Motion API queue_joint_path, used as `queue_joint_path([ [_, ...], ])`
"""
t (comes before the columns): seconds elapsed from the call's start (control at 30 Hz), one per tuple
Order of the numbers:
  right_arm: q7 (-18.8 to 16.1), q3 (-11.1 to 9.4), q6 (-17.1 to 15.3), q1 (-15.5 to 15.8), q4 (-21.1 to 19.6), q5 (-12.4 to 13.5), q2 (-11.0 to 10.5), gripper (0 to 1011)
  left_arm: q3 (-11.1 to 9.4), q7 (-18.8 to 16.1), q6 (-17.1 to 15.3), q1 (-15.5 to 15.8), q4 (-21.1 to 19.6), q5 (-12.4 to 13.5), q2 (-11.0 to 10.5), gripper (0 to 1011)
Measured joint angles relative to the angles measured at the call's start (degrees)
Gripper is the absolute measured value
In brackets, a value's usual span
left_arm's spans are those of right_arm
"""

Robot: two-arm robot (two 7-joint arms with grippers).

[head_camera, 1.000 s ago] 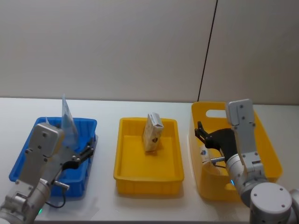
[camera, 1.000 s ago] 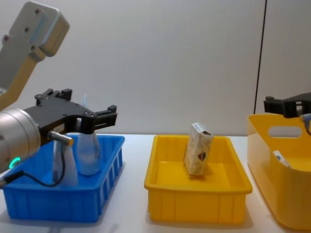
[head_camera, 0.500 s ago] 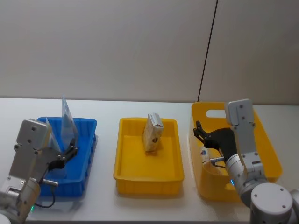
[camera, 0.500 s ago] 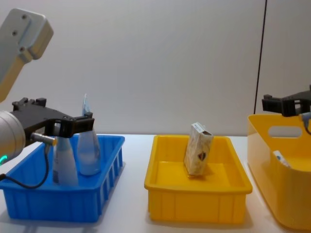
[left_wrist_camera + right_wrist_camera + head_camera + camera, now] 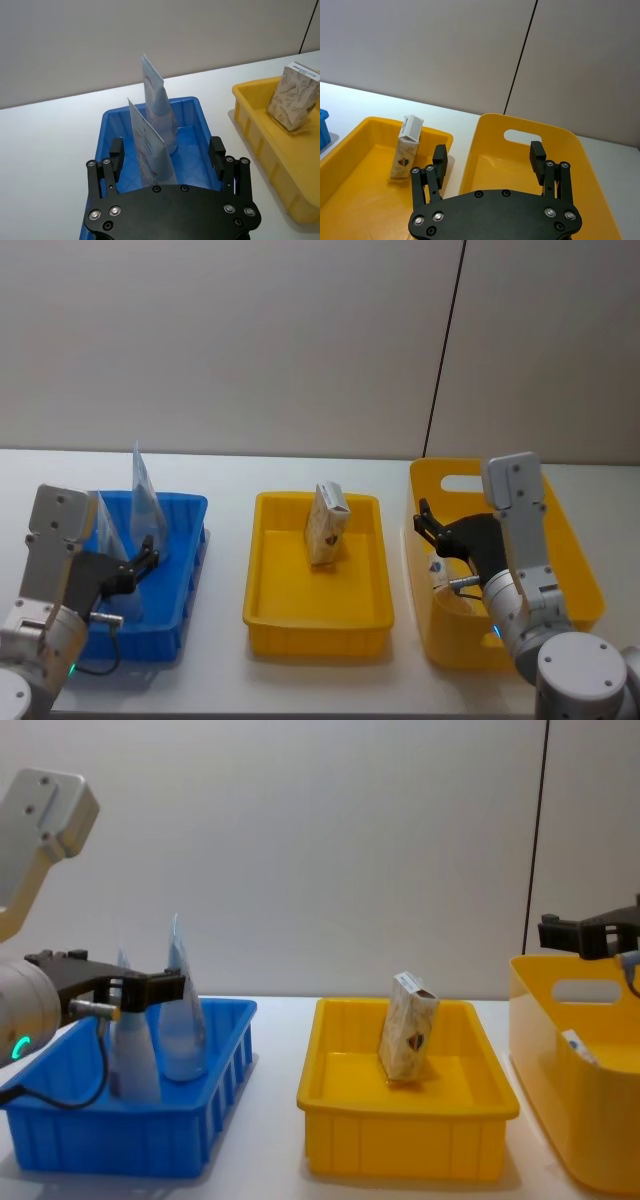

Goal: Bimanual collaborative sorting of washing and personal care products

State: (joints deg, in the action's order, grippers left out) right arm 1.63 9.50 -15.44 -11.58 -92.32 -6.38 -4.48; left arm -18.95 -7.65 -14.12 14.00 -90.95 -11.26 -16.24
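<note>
Left claw (image 5: 166, 149), open and empty, has pulled back. Both squeeze tubes (image 5: 180, 1030) stand just ahead of it in the blue bin (image 5: 150, 1140): drop-off judged complete. Right claw (image 5: 489, 151) unchanged, open above the deep yellow bin (image 5: 590, 165).

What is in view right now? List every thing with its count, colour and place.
squeeze tubes: two, pale blue, standing upright in the blue bin
carton: one, beige printed, standing in the yellow tray
small pale item: one, whitish, partly hidden, against the left wall inside the tall yellow bin
blue bin: one, blue, on the table's left
yellow tray: one, yellow and shallow, in the middle
tall yellow bin: one, yellow with a handle slot, on the right
table: one, white, under all three containers
left gripper: one, black, open, over the blue bin near the tubes
right gripper: one, black, open, over the tall yellow bin
</note>
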Motion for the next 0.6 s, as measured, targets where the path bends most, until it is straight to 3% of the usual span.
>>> queue_joint_path([
  [0.6,-0.07,-0.01,0.05,0.02,-0.05,0.00,-0.01,1004,0.97,-0.25,-2.26,4.64,8.49,-0.67,3.91,1002],
])
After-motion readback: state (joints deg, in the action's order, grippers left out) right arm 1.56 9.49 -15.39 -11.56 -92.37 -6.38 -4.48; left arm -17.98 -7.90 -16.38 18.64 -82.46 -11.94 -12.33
